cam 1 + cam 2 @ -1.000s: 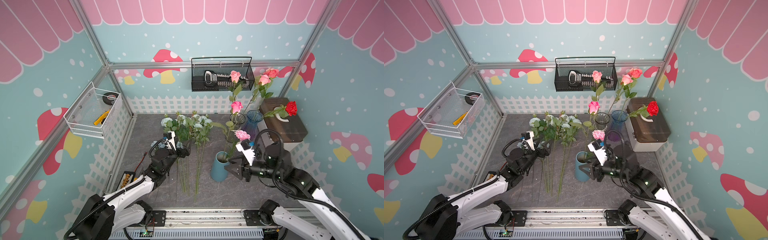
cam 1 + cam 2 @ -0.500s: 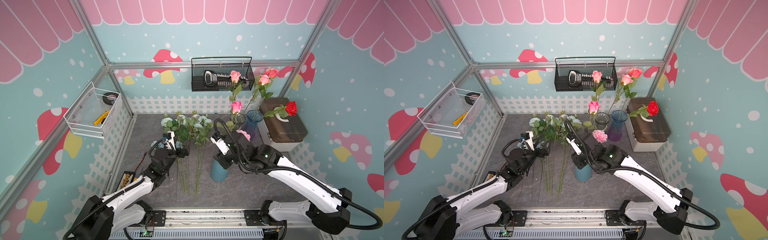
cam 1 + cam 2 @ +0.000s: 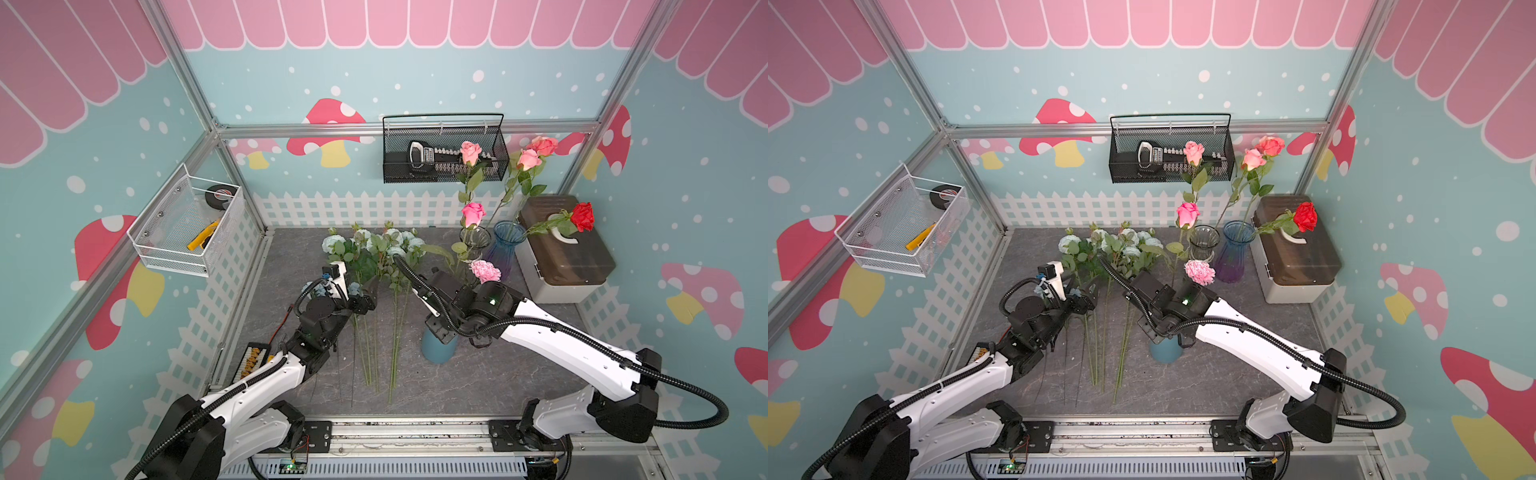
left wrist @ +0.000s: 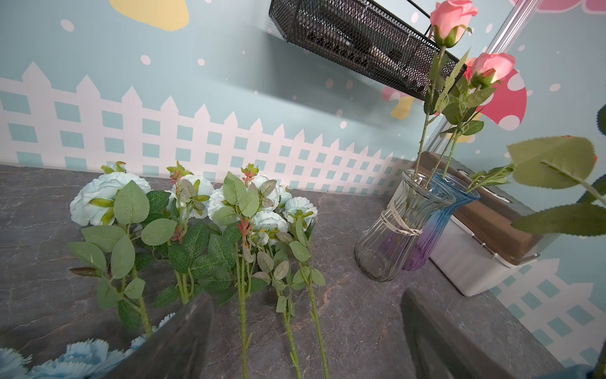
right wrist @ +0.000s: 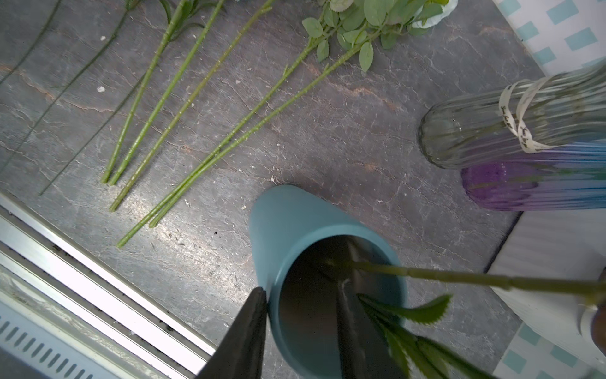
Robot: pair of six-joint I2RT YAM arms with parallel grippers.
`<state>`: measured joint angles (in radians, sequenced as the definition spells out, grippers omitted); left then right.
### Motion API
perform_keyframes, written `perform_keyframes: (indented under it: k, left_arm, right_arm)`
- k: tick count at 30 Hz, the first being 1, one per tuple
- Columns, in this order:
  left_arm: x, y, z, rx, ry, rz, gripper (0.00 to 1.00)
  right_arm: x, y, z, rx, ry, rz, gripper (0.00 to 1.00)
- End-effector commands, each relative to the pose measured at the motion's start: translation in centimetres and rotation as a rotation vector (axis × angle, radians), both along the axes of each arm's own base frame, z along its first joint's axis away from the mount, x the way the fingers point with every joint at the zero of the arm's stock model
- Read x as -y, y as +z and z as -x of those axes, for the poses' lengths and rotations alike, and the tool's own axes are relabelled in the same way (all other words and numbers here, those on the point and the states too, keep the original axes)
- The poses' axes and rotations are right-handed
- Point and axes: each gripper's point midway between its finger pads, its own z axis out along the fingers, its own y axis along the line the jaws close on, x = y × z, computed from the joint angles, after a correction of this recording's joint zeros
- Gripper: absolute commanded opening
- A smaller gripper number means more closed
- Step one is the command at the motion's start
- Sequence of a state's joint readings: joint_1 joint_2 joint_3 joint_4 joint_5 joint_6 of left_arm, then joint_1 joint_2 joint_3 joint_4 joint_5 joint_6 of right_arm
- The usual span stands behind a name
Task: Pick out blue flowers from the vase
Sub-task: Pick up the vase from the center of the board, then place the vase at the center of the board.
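Pale-blue flowers [image 3: 376,245] lie flat on the grey stone-look table [image 3: 478,374] in both top views. Their ruffled heads point to 12 o'clock by the white fence and their bare stem ends to 6 o'clock by the front rail. Smaller blue carnations [image 4: 85,354] rest at the 9 o'clock edge of the bunch, just beside the left gripper [image 4: 305,328]. That gripper hangs high over the stems with its fingers spread wide and nothing between them.

At 3 o'clock from the stems stands the teal vase [image 3: 436,353], upright. The right gripper [image 5: 301,295] straddles its rim: one finger [image 5: 249,328] sits against the outside wall and the other reaches down inside the mouth. A gap shows between the inner finger and the wall, so the fingers are apart, not clamped. A green stem and toothed leaves lean out of the same mouth, and a pink carnation [image 3: 485,270] shows at 1 o'clock of the vase.

Toward 1 o'clock on the table, a clear glass vase [image 3: 475,239] and a blue-purple vase [image 3: 505,245] hold pink and red roses.
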<state>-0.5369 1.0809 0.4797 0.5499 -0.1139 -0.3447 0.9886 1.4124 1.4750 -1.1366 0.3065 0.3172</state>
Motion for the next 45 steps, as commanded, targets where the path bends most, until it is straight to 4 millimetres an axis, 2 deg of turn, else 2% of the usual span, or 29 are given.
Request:
perform_keyframes:
  k: [1,6,14,23,27,31,36,45]
  left_arm:
    - [-0.5,-0.2,0.0,0.002,0.016,-0.004,0.9]
    - [-0.4,-0.2,0.0,-0.001,0.01,-0.001,0.9]
    - [-0.5,-0.2,0.1,0.0,0.008,0.003,0.9]
    - [-0.7,0.0,0.2,0.004,0.011,0.007,0.9]
    - [-0.7,0.0,0.2,0.004,0.01,0.009,0.9]
    - [-0.8,0.0,0.2,0.004,0.009,0.012,0.9]
    - [-0.7,-0.1,0.1,0.0,0.004,0.013,0.9]
    - [-0.8,-0.2,0.0,-0.003,0.009,0.012,0.9]
  right_arm:
    - [0.9,-0.6,0.7,-0.033,-0.017,0.03,0.33]
    - [0.7,-2.4,1.2,-0.085,-0.014,0.057,0.28]
    - [-0.3,-3.5,0.6,-0.094,-0.001,0.065,0.2]
    - [-0.2,-4.1,-1.1,-0.077,-0.015,0.081,0.01]
    - [0.2,-4.0,-2.7,-0.072,-0.024,0.071,0.0]
    - [0.4,-3.0,-4.8,-0.047,-0.031,0.054,0.0]
    - [-0.1,-1.9,-7.7,-0.02,-0.021,0.027,0.0]
    - [-1.4,-1.4,-13.2,-0.001,-0.014,0.009,0.0]
